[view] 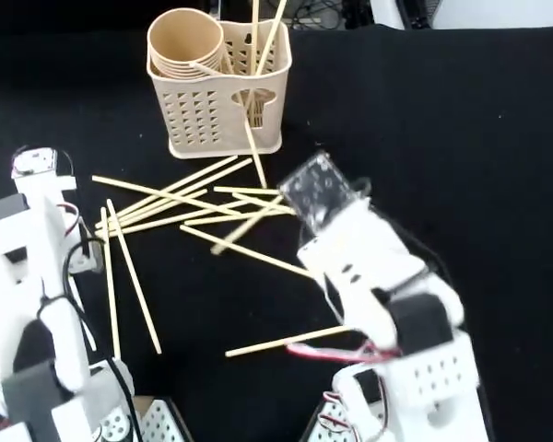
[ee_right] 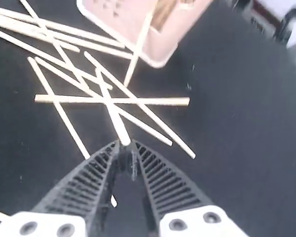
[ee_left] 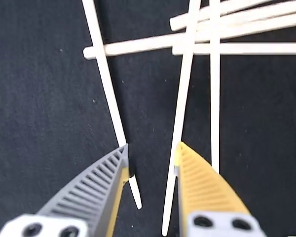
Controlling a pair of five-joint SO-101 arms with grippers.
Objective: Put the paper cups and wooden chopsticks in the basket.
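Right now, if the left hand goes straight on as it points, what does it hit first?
Left hand would probably meet the slanted chopstick at its grey fingertip first, then the crosswise chopstick beyond. Depth is unclear.

A beige basket (view: 226, 115) with slotted walls stands upright at the far side of the black bench (view: 461, 138), left of centre. A stack of nested paper cups (view: 186, 41) sits mouth-up in its left compartment. A few wooden chopsticks (view: 263, 37) stand in the right compartment, and a leaning stick (view: 253, 152) rests against its near wall. Just near of the basket a loose pile (view: 180, 204) lies criss-crossed and flat. One chopstick (ee_right: 114, 116) of that pile has its end pinched in the right tool (ee_right: 124, 148). A left pair (view: 134, 276) lies side by side, and a lone stick (view: 286, 341) lies near centre.
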